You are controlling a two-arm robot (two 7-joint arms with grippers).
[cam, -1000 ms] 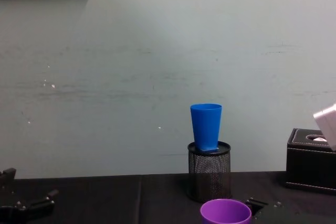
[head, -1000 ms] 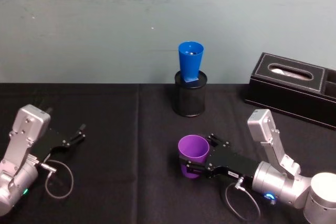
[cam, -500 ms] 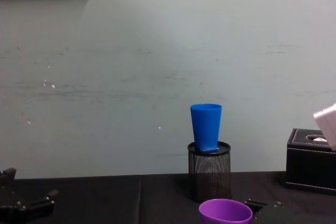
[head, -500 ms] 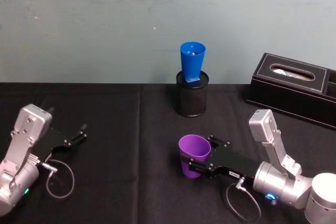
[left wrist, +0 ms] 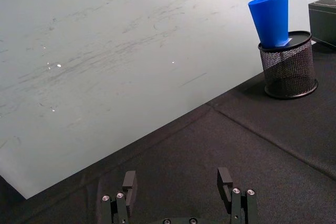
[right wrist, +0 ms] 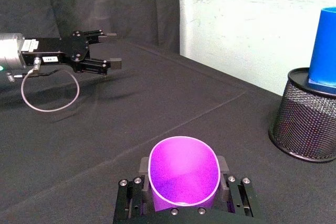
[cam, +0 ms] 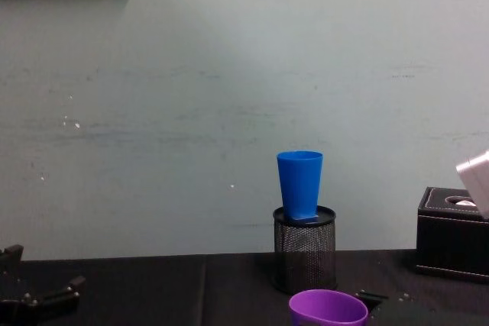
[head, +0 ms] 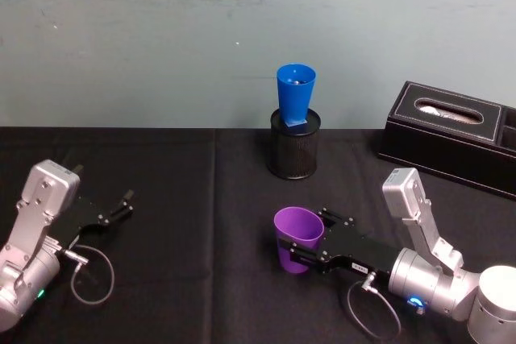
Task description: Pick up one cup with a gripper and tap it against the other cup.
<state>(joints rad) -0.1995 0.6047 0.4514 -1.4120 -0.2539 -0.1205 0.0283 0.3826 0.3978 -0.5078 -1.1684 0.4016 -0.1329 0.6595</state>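
Currently | right tool [head: 309, 237] clenching the purple cup [head: 297, 234] by its sides, in front of the mesh pen holder [head: 292, 155] and apart from it | blue cup [head: 294, 98] sitting upright on the upturned holder's top | left tool [left wrist: 178, 179] idling released, well left of the holder

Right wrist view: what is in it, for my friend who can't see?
The right pincer grips a purple cup by its sides, its open mouth facing the camera. Beyond it on the black tablecloth, a blue cup stands on a black mesh holder, and the left pincer is open farther off.
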